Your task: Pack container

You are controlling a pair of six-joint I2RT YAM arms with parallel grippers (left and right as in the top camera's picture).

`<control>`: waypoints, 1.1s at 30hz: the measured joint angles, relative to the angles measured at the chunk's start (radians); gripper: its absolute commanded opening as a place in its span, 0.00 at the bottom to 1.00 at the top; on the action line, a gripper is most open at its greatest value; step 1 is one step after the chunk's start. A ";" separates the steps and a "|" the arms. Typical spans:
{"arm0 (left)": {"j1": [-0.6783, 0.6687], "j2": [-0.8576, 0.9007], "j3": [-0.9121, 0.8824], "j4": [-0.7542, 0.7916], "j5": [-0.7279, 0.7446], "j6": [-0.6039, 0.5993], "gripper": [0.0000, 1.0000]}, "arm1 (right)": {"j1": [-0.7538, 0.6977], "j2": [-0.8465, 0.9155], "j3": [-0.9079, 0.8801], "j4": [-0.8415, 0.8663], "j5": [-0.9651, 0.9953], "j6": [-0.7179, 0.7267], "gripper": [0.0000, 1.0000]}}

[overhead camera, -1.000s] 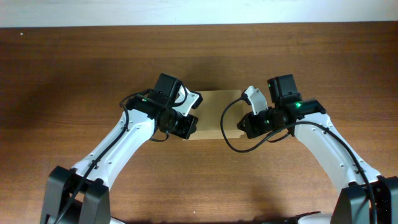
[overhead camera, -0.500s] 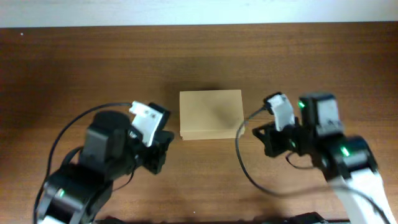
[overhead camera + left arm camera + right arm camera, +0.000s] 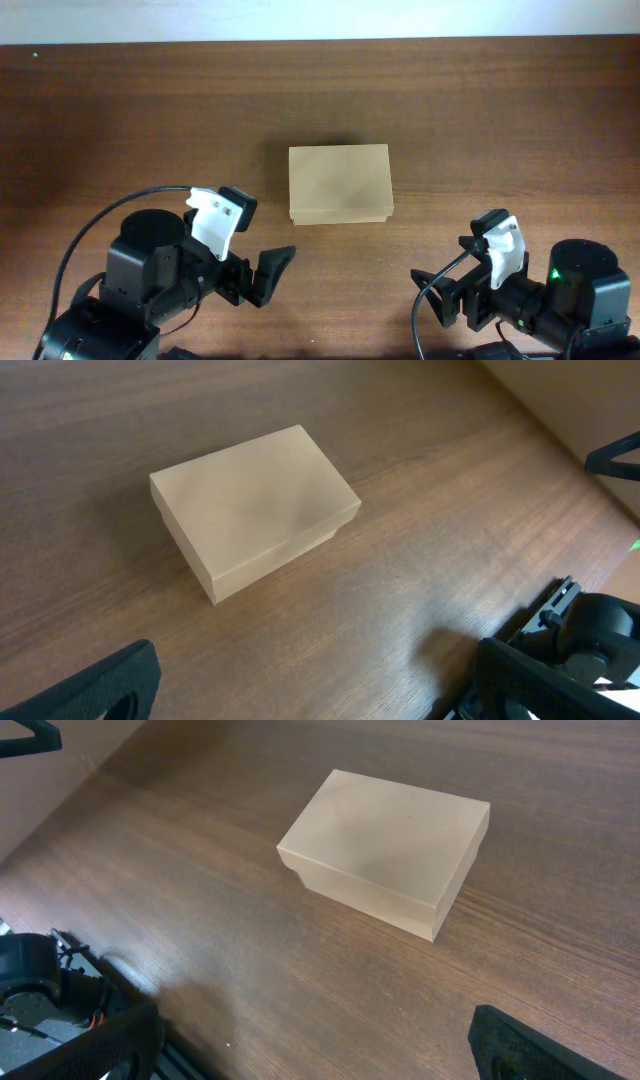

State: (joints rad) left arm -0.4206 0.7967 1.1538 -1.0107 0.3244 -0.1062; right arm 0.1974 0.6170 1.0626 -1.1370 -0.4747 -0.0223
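Observation:
The container (image 3: 340, 183) is a plain brown cardboard box. It sits in the middle of the wooden table with its lid down flat. It also shows in the left wrist view as the container (image 3: 255, 510) and in the right wrist view as the container (image 3: 385, 850). My left gripper (image 3: 262, 278) hangs near the front edge, left of and well short of the box. It is open, with nothing between its fingers (image 3: 100, 685). My right gripper (image 3: 452, 298) is at the front right, also apart from the box and open, with its fingers (image 3: 540, 1045) spread wide.
Bare wood table (image 3: 500, 120) surrounds the box. A pale strip (image 3: 320, 20) runs beyond the table's far edge. Black cables (image 3: 90, 240) loop off both arms. The right arm's base (image 3: 595, 640) shows in the left wrist view.
Both arms have pulled back from the sides of the box toward the front edge. Both grippers have gone from shut to open. The box has stayed in place.

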 measured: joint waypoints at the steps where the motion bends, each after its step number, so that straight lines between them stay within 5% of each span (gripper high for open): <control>1: 0.000 0.000 0.000 0.000 0.000 0.000 1.00 | 0.000 0.000 0.000 0.000 0.000 0.000 0.99; 8: 0.005 -0.010 0.000 -0.011 0.000 0.000 1.00 | 0.000 0.000 0.000 0.000 0.000 0.000 0.99; 15: 0.139 -0.296 -0.040 -0.063 -0.085 0.082 0.99 | 0.000 0.001 0.000 0.000 0.000 0.000 0.99; 23: 0.260 -0.604 -0.442 0.146 -0.151 0.179 0.99 | 0.000 0.002 0.000 0.000 0.000 0.000 0.99; 33: 0.264 -0.778 -0.849 0.381 -0.158 0.177 0.99 | 0.000 0.002 0.000 0.000 0.000 0.000 0.99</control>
State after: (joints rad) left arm -0.1570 0.0185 0.3050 -0.6292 0.1669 0.0711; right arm 0.1974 0.6189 1.0622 -1.1374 -0.4747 -0.0223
